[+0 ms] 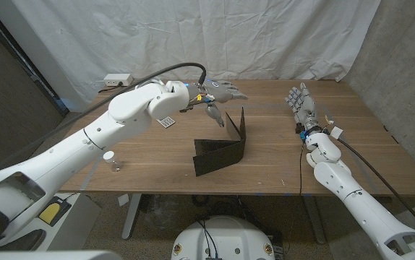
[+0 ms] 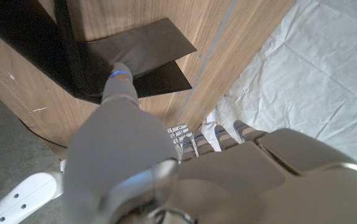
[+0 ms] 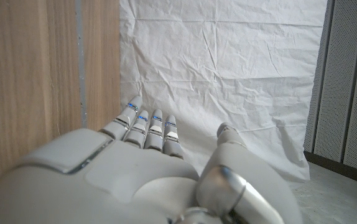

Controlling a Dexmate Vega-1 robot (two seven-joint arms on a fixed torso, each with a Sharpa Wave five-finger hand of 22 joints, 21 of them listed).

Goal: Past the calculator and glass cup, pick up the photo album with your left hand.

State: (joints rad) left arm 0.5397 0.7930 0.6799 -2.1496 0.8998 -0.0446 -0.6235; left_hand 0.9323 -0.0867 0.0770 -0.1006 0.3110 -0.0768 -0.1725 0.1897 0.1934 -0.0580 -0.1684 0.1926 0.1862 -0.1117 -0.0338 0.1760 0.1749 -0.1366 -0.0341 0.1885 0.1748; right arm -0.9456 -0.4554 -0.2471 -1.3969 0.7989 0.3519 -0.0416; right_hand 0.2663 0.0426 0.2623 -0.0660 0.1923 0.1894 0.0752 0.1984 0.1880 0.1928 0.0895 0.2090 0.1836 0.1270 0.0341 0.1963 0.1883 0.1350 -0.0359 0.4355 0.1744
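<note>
Head view, surroundings: you have a small clear glass cup (image 1: 111, 162) standing near the wooden table's (image 1: 366, 137) front left edge, and a small white calculator with dark keys (image 1: 166, 121) partly hidden under your left forearm; a white power strip (image 1: 118, 80) lies at the far left corner.
Head view, album: the black photo album (image 1: 222, 148) stands open and upright mid-table, its covers forming an angle.
Head view, left hand: your left hand (image 1: 218, 96) hovers above the album's far cover, fingers stretched to the right, thumb hanging down, grasping nothing.
Head view, right hand: your right hand (image 1: 301, 103) hovers above the table at the right, fingers straight and apart, well clear of the album.
Left wrist view: your thumb (image 2: 121, 87) points at the album's dark covers (image 2: 135, 53), not touching.
Right wrist view: your fingers (image 3: 147, 127) are extended, released, beside the tabletop.
</note>
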